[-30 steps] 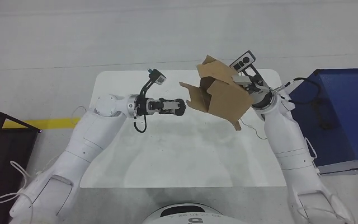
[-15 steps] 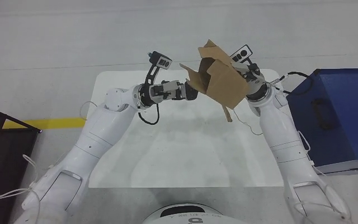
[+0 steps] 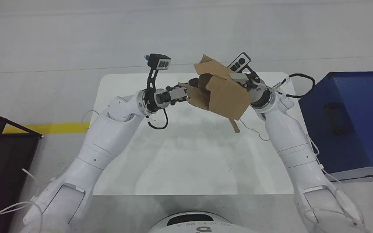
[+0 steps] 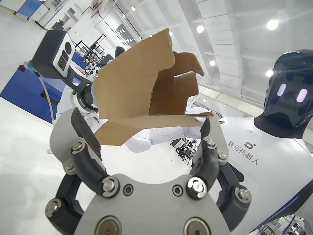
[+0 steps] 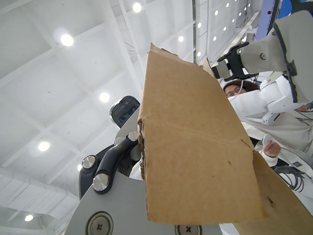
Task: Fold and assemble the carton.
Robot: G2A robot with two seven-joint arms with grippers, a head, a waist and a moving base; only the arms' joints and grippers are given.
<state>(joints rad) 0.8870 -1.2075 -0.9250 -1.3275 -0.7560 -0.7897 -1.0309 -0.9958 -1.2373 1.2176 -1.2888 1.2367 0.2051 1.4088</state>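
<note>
Carton (image 3: 224,96) held up above the far edge of the table (image 3: 175,169).
The left gripper (image 3: 187,93) is placed at its left side, the right gripper (image 3: 249,91) at its right side.

Nothing legible stands on the task's things: the carton (image 3: 224,96) shows plain brown faces, with no label, number or print that can be made out in the top view or either wrist view. The one marking on the floor nearby is a yellow stripe (image 3: 55,127) at nine o'clock from the table (image 3: 175,163), and it bears no lettering.
</note>
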